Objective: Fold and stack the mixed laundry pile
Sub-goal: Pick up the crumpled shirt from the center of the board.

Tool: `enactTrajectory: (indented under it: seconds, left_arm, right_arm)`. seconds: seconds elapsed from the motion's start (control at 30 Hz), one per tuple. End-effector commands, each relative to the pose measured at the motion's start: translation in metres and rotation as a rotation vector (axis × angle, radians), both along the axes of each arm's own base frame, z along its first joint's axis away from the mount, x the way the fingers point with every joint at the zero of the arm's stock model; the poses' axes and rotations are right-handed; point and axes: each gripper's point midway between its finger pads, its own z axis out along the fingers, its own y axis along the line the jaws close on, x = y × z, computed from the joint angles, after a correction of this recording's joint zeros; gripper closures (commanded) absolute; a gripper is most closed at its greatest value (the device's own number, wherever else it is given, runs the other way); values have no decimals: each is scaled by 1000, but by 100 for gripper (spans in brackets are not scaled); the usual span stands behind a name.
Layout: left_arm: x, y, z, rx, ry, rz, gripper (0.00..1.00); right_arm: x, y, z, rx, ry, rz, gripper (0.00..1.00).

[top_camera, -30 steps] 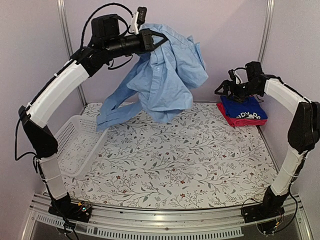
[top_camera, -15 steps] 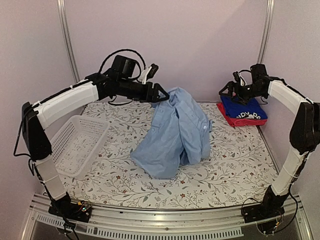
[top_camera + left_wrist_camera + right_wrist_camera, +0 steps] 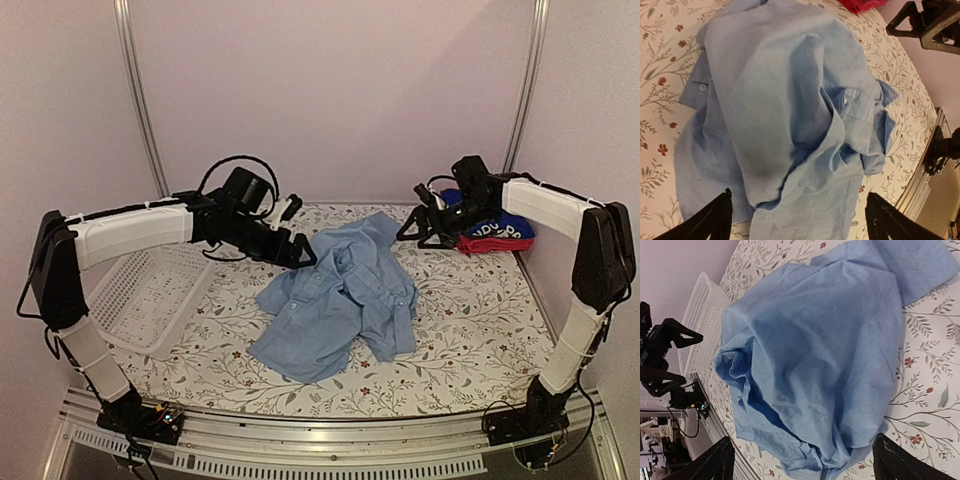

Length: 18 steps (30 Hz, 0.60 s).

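Overhead view: a large light-blue collared cotton shirt (image 3: 340, 305) lies crumpled in a loose heap near the middle of the floral-patterned table cover (image 3: 470, 330). One sleeve or tail reaches toward the far edge. The rest spreads toward the near left.

Left gripper (image 3: 303, 255) hovers at the heap's far-left edge, just beside the cloth. From the left wrist camera we see its two dark fingers (image 3: 715, 222) spread wide apart. The light-blue shirt (image 3: 790, 115) fills the view beyond them, and a button and the folded collar band are visible. We see no cloth pinched between the fingers.

Right gripper (image 3: 415, 232) hangs near the heap's far-right end, in front of the folded stack. In the right wrist view its fingers (image 3: 722, 460) also stand wide apart, holding nothing. The shirt (image 3: 815, 355) lies below and ahead of them on the cover.

Far right corner: a folded royal-blue shirt with white print (image 3: 497, 232) rests on top of a folded red-pink garment (image 3: 480, 245). The right arm partly hides both.

Left side: a white perforated plastic basket (image 3: 150, 295) stands apart from the heap. We cannot make out anything inside it.
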Motion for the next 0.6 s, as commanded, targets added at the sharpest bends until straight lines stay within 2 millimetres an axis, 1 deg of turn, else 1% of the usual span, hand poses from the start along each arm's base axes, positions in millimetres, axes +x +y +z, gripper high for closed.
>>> enactTrajectory:
  seconds: [0.0, 0.07, 0.1, 0.2, 0.27, 0.3, 0.33, 0.4, 0.43, 0.47, 0.53, 0.57]
  left_arm:
    - [-37, -12, -25, -37, 65, -92, 9]
    - [-45, -12, -30, -43, 73, -92, 9]
    - [-49, -10, -34, -23, 69, -87, 9]
    - [-72, -3, -61, 59, 96, -112, 8]
    - [-91, 1, -78, 128, 106, -127, 9]
    - [-100, 4, -84, 162, 103, -130, 10]
    - [-107, 7, -85, 185, 87, -126, 10]
    - [-120, 10, -82, 209, 46, -123, 11]
    - [-129, 8, -81, 227, 15, -142, 12]
    - [-138, 8, -82, 258, -13, -164, 12]
    - [-156, 7, -89, 328, -41, -206, 12]
    - [-164, 7, -96, 347, -35, -231, 12]
  right_arm:
    - [-40, 33, -27, -48, 79, 133, 6]
    - [-51, 31, -44, -61, 143, 132, 7]
    - [-57, 29, -49, -62, 164, 130, 7]
    - [-78, 22, -63, -91, 202, 136, 7]
    - [-92, 15, -76, -172, 204, 138, 7]
    - [-98, 12, -76, -206, 185, 136, 7]
    - [-104, 10, -78, -229, 177, 135, 7]
    - [-113, 9, -73, -224, 155, 129, 9]
    - [-119, 9, -64, -198, 132, 129, 11]
    - [-125, 11, -61, -175, 133, 132, 14]
    - [-138, 14, -57, -157, 137, 147, 16]
    - [-144, 14, -61, -171, 151, 152, 16]
